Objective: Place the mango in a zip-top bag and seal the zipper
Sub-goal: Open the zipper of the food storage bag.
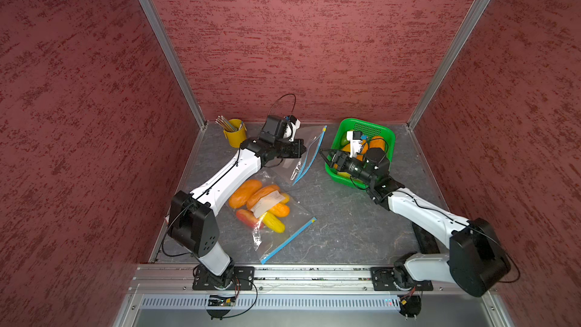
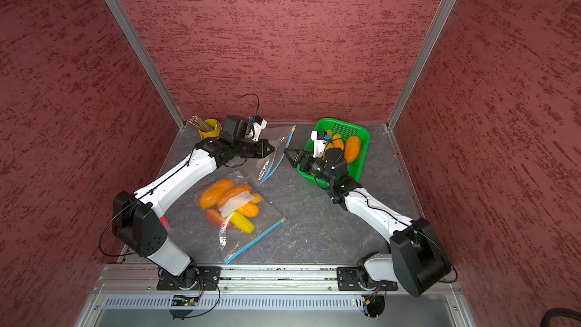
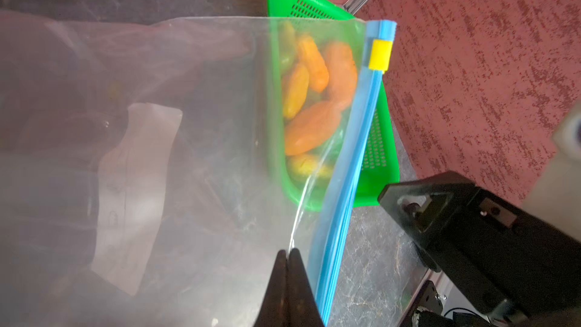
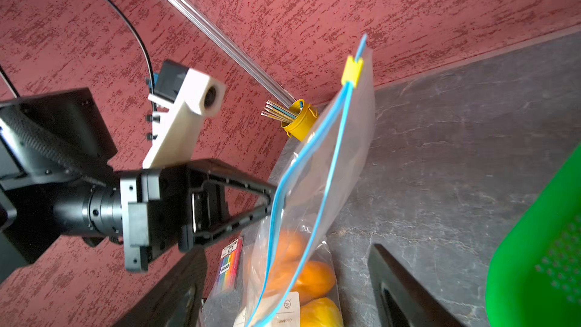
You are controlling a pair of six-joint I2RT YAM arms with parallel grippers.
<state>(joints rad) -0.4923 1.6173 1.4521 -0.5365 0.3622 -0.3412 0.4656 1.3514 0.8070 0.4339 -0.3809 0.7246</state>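
An empty clear zip-top bag [image 1: 309,147] [image 2: 276,152] with a blue zipper and a yellow slider [image 3: 380,55] [image 4: 352,70] is held up on edge at the back of the table. My left gripper [image 1: 302,149] [image 3: 289,251] is shut on the bag's plastic just beside the zipper. The two zipper tracks stand apart in the right wrist view. My right gripper [image 1: 323,155] [image 4: 287,250] is open, right next to the zipper edge, with nothing gripped. Several orange and yellow mangoes [image 1: 377,144] [image 2: 352,147] lie in the green basket [image 1: 388,133] behind it.
A second zip-top bag [image 1: 267,206], filled with mangoes and a paper label, lies flat mid-table. A yellow cup of pencils [image 1: 234,133] stands in the back left corner. A crayon pack [image 4: 231,262] lies by the left arm. Red walls close three sides.
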